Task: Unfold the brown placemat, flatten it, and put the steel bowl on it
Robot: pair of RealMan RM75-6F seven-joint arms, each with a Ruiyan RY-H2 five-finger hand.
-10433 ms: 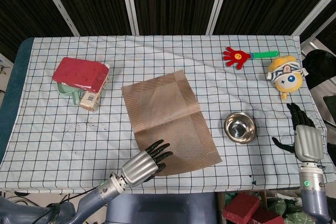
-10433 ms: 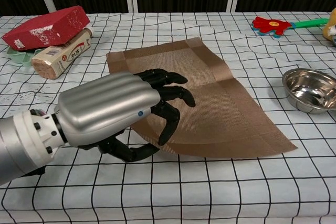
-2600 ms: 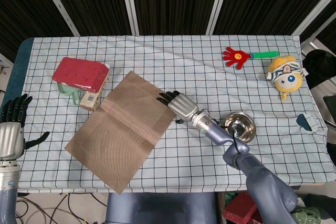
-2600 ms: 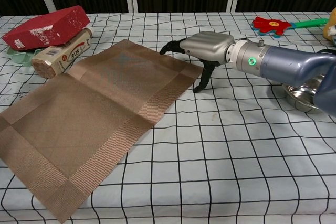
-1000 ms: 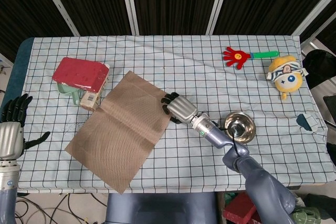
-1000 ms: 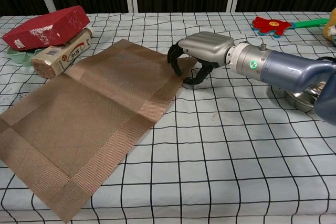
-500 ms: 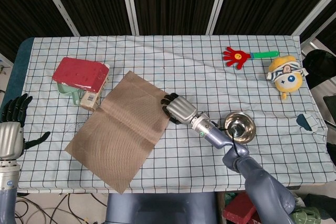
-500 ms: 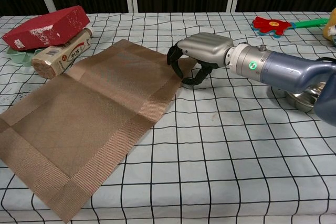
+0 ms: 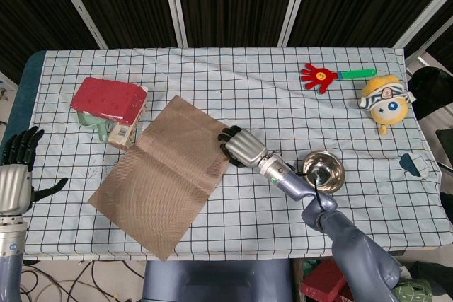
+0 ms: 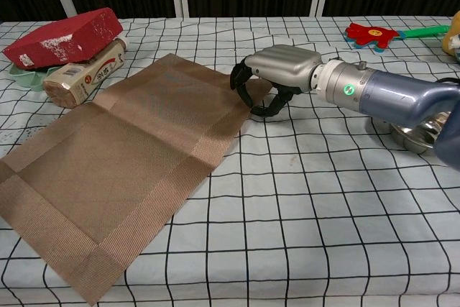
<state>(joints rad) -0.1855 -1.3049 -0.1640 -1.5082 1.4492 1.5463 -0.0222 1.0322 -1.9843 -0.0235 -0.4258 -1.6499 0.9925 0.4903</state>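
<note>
The right hand [image 10: 277,70] grips the placemat's [image 10: 122,170] right corner at frame center, the bowl [image 9: 324,172] lower right behind its wrist.

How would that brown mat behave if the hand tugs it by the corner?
Probably floppy: the mat keeps a fold crease and its corner bends up in the right hand. Likely light, since it lies thin on the tablecloth. The woven surface may let it slide rather than stick.
</note>
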